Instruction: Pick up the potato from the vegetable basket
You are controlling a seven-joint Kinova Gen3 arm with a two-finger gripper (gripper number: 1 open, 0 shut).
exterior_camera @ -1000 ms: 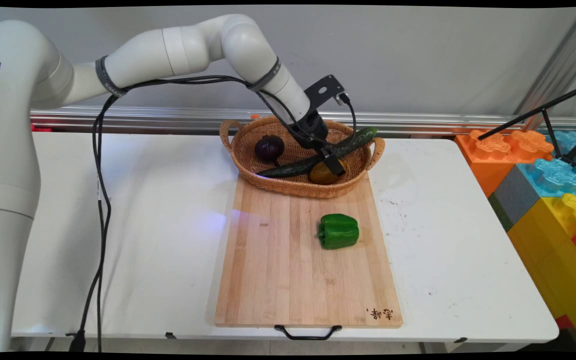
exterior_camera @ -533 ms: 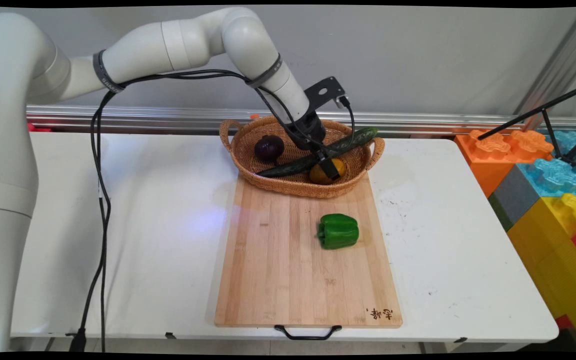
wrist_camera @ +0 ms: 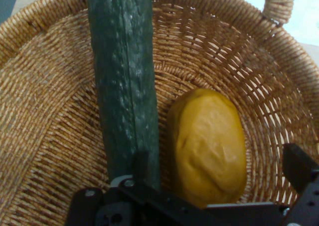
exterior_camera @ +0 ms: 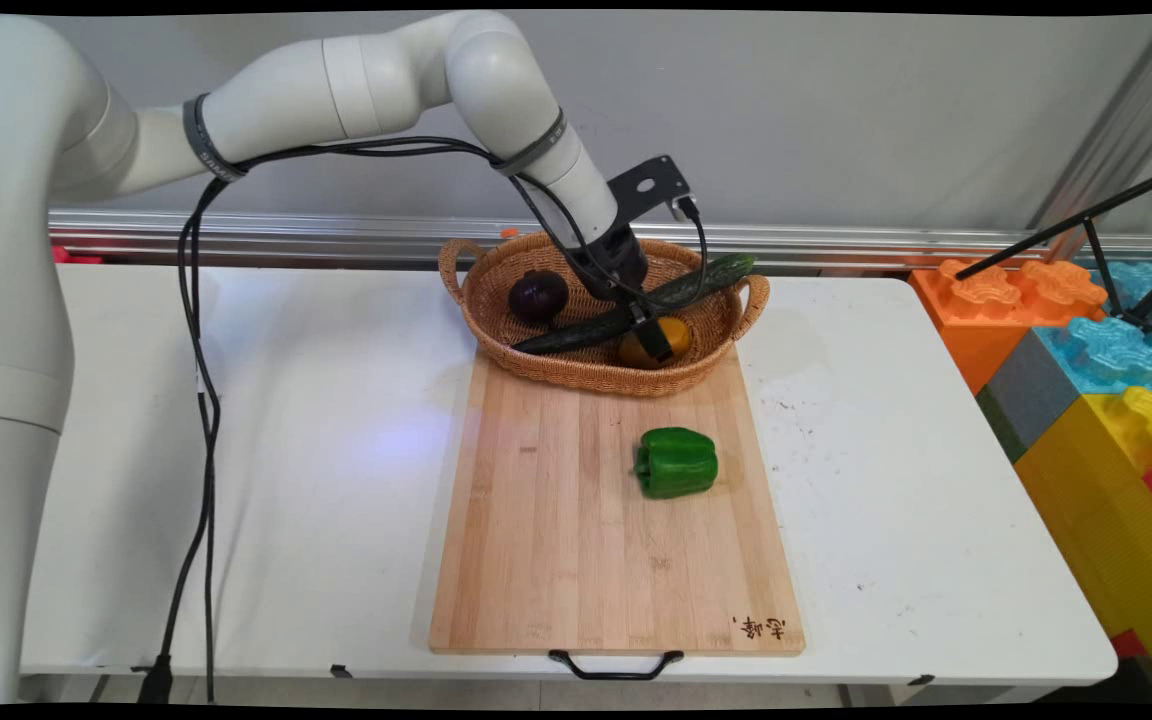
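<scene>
Fingers (wrist_camera: 141,162) of our gripper (wrist_camera: 219,186) stood spread apart inside the woven basket (exterior_camera: 496,290), grasping nothing; in the hand view one finger sat at the cucumber's edge and the other rose well clear on the far side of a yellow-orange, potato-like lump (wrist_camera: 208,143). That lump lay between the two fingers, its long axis running roughly along the direction the hand was looking, so the fingers bracketed its narrow width. Whether either finger was touching it we could not tell.

From the main view, we saw the gripper (exterior_camera: 651,338) low in the basket's near right part, right over the lump (exterior_camera: 671,338). The cucumber (exterior_camera: 636,305) lay slantwise across the basket, from its near left up to the far right rim, just beside the lump. A dark purple onion (exterior_camera: 538,296) sat at the basket's left, well apart from the fingers. Nearer us, a green pepper (exterior_camera: 677,462) lay on the wooden cutting board (exterior_camera: 556,540), which rested on the white counter (exterior_camera: 336,400).
</scene>
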